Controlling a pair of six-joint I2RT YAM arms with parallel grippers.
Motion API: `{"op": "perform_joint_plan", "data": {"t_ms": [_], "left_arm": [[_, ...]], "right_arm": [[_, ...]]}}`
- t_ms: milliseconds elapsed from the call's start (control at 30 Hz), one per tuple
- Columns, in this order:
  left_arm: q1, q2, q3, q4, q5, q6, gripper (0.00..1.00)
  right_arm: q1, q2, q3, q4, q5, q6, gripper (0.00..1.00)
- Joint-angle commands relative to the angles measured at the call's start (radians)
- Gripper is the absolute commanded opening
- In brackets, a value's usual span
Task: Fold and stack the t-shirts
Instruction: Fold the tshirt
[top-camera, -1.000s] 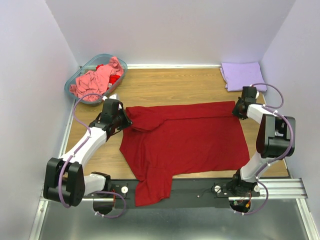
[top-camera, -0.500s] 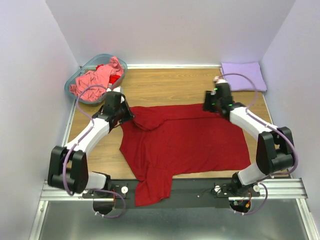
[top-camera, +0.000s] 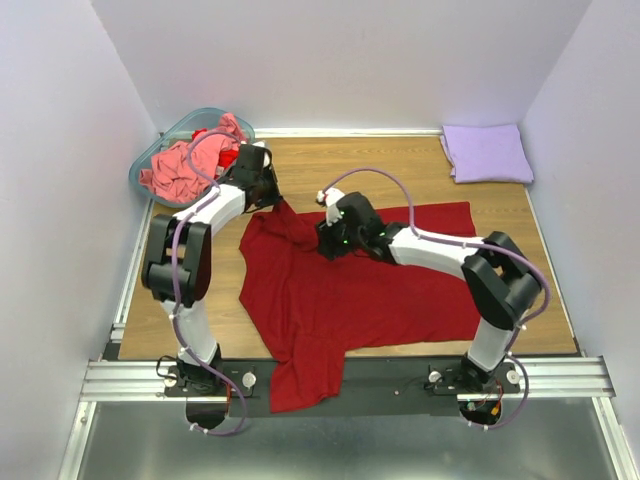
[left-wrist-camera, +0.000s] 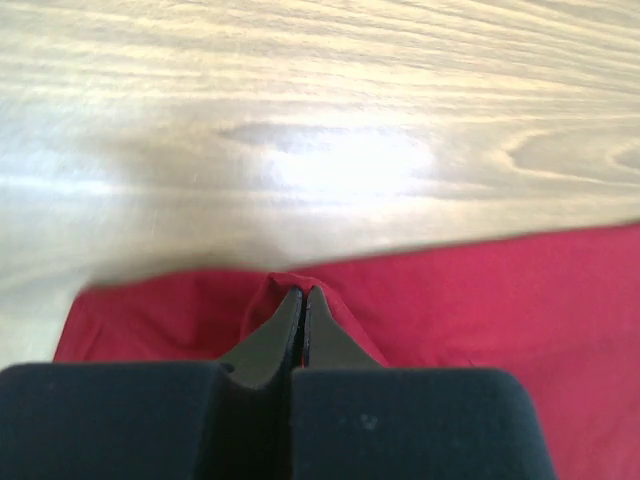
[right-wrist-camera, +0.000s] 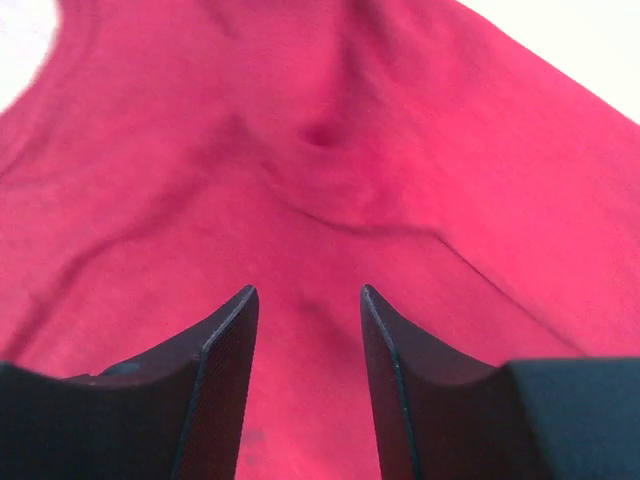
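You're flattening the dark red t-shirt (top-camera: 380, 290), spread mid-table with one sleeve over the near edge. Your right gripper (right-wrist-camera: 305, 300), jaws apart, hovers over its middle. Your left gripper (left-wrist-camera: 303, 300) pinches its far-left edge. Next, grip the cloth and fold. A second ago the right gripper sat at the far-right corner.

dark red t-shirt (top-camera: 380, 290): matt cloth | table (top-camera: 340, 170): glossy wood
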Motion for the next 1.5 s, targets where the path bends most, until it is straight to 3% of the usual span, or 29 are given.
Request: {"op": "perform_joint_plan", "data": {"t_ms": [0, 200, 600, 800, 1033, 1267, 1467], "left_arm": [[-0.001, 0.076, 0.077, -0.034, 0.003, 0.042, 0.0], [-0.003, 0.145, 0.166, -0.07, -0.05, 0.068, 0.0], [-0.008, 0.161, 0.149, -0.06, -0.045, 0.066, 0.0], [-0.015, 0.159, 0.146, -0.058, -0.041, 0.068, 0.0], [-0.02, 0.153, 0.141, -0.057, -0.047, 0.071, 0.0], [-0.02, 0.125, 0.153, -0.073, -0.064, 0.076, 0.0], [-0.021, 0.009, 0.126, -0.113, -0.096, 0.076, 0.0]], "right_arm": [[0.04, 0.07, 0.073, 0.069, -0.06, -0.049, 0.5], [0.062, 0.167, 0.148, 0.08, -0.081, -0.076, 0.5], [0.066, 0.314, 0.245, 0.08, -0.069, -0.108, 0.5], [0.066, 0.369, 0.266, 0.08, 0.007, -0.112, 0.48], [0.066, 0.377, 0.248, 0.081, 0.006, -0.112, 0.31], [0.066, 0.3, 0.222, 0.08, 0.015, -0.112, 0.04], [0.068, 0.175, 0.173, 0.077, -0.003, -0.11, 0.01]]}}
